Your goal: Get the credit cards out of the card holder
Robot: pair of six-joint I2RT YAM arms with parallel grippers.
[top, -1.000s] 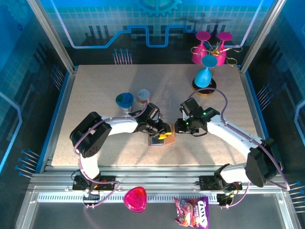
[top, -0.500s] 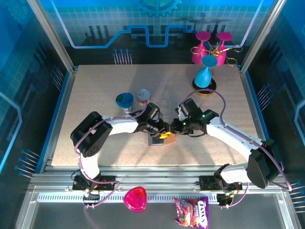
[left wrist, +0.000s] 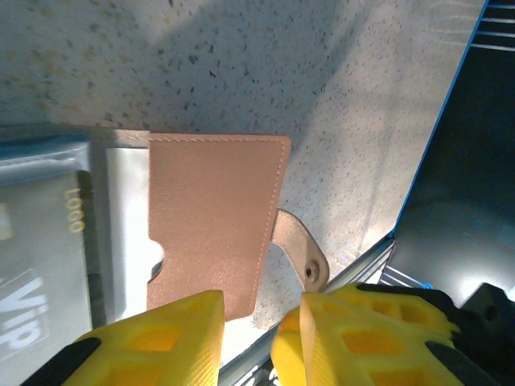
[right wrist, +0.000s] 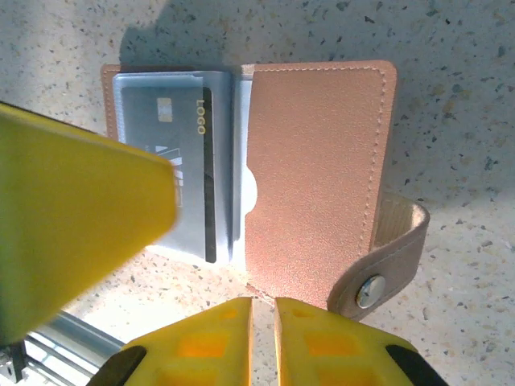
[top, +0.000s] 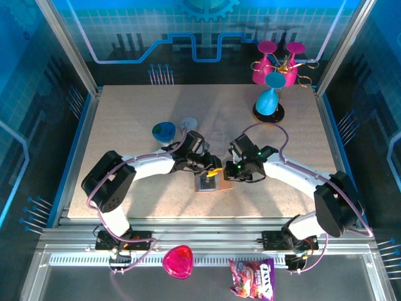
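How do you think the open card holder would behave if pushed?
It would probably slide, since the card holder lies flat on the table. It likely flexes at the fold, being thin leather. Its protruding strap might snag.

Top view: bright, even light from above falls on the pale table (top: pixel 125 125). Soft grey shadows lie across its far half. The blue back wall (top: pixel 125 37) glows, while the area beyond the table's near edge is dim. Focus is sharp throughout.

Left wrist view: white glare washes out a small patch of the table just below the holder (left wrist: pixel 213 217). The table above the holder lies in shadow. The yellow fingers (left wrist: pixel 161 342), close to the lens, look soft.

Right wrist view: the holder is crisp, with a dark shadow just past its top left corner. Glare whitens the table below it. A yellow finger (right wrist: pixel 72 217) at the left is a large blur.
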